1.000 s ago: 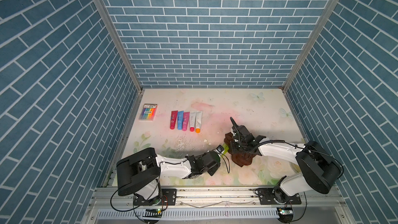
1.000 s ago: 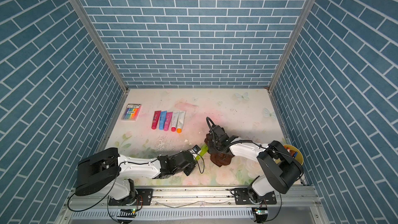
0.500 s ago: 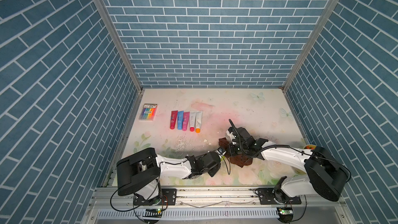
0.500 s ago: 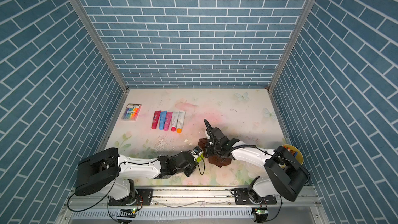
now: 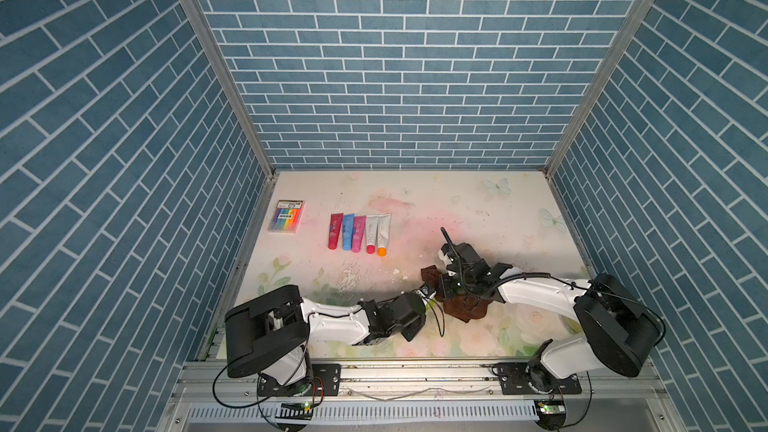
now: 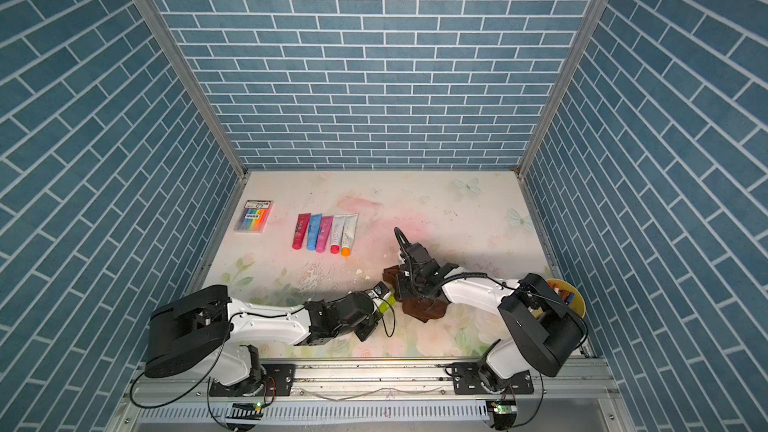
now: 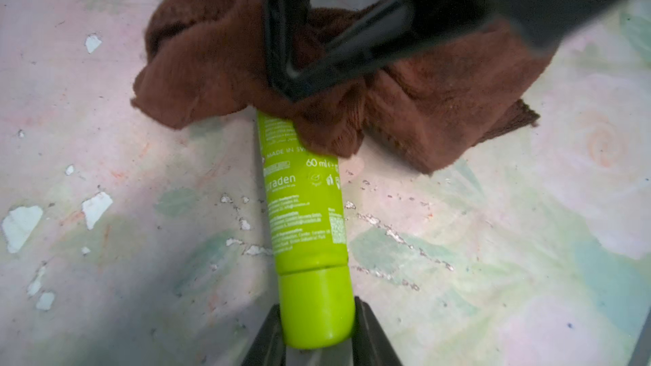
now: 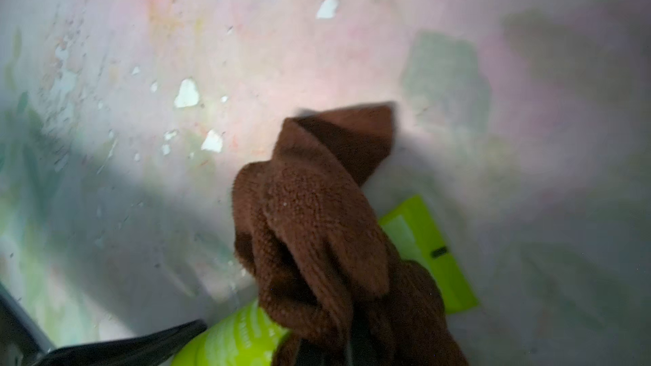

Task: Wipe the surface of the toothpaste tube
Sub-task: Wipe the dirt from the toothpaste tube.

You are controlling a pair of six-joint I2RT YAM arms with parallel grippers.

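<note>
On the flowery table (image 5: 457, 201), the left gripper (image 7: 318, 336) holds the toothpaste tube (image 7: 306, 213) by its cap, and the right gripper (image 7: 292, 82) pinches a brown cloth (image 7: 440, 100) onto it.

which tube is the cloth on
The green tube in the left gripper; the brown cloth lies over it. The five other tubes lie bare in a row.

Crumpled brown cloth (image 6: 426, 310) on toothpaste tube (image 6: 385, 304)

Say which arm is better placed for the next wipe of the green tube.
Right: the right gripper holds the brown cloth on the green tube; the left gripper is occupied clamping its cap end.
</note>
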